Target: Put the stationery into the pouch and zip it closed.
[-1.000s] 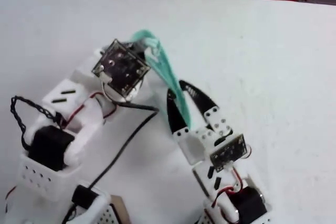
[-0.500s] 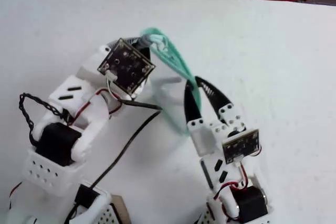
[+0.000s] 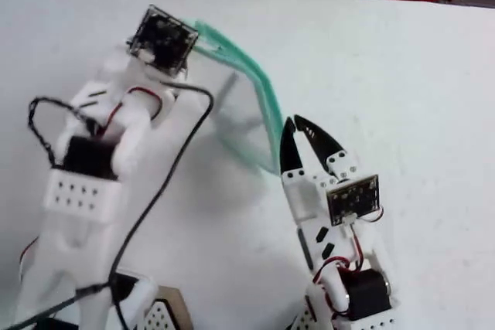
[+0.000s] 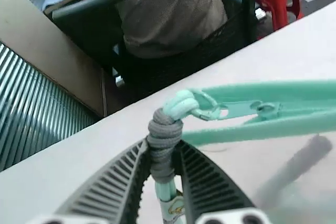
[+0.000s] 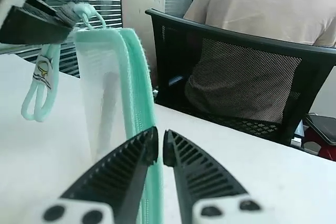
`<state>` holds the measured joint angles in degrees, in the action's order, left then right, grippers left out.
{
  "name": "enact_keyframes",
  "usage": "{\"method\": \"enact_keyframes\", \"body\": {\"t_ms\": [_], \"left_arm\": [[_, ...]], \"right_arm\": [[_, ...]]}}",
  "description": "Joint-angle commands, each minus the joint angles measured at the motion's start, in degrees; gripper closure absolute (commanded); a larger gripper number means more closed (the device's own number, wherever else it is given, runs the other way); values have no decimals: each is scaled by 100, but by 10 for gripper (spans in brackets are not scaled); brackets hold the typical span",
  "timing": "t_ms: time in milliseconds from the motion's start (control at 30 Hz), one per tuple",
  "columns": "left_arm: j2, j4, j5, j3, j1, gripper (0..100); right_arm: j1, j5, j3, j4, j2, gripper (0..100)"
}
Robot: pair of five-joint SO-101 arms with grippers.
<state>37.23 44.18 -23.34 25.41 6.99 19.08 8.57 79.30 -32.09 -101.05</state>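
Firstly, pouch [image 3: 249, 83]: clear-walled with a mint-green zipper band, held up off the table by the left gripper alone; its band runs from the left arm's end down to the right arm's fingers.
Zipper slider [image 4: 265, 109]: mint, sitting on the band near the left gripper's end of the pouch.
Pull cord [image 4: 164, 129]: grey and mint, knotted to the slider's tab, with a mint loop hanging below it [image 5: 38, 85].
Contents: a grey elongated shape shows through the clear wall [image 4: 302, 158]; whether it is an item or a shadow cannot be told.
Left gripper [image 4: 163, 148]: ribbed black fingers pressed in on the pull cord, gripping it at the grey wrapping.
Right gripper [image 5: 159, 142]: fingertips drawn in to a thin slit, with the pouch's green edge passing behind the left finger, not pinched.
Table [image 3: 402, 59]: white, beneath both arms.
Behind: a black mesh chair [image 5: 241, 72] at the table's far edge.
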Motion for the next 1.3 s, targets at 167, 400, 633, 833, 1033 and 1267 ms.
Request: {"method": "enact_keyframes", "body": {"t_ms": [167,400,633,833,1033,1267], "left_arm": [[-57,18,-18,-299,207,977],[-57,88,-18,-316,655,977],[-57,316,-18,-360,752,977],[-48,695,-18,-519,743,977],[347,695,-18,-448,752,977],[778,659,-26,18,936,977]], "right_arm": [[-22,-53,167,338,-22,980],[-13,-53,-492,-532,-242,892],[488,-598,-2295,-2668,-224,796],[1059,-615,-1934,-1921,-57,728],[1534,-624,-1829,-1305,813,690],[1508,-624,-2040,-743,1727,692]]}}
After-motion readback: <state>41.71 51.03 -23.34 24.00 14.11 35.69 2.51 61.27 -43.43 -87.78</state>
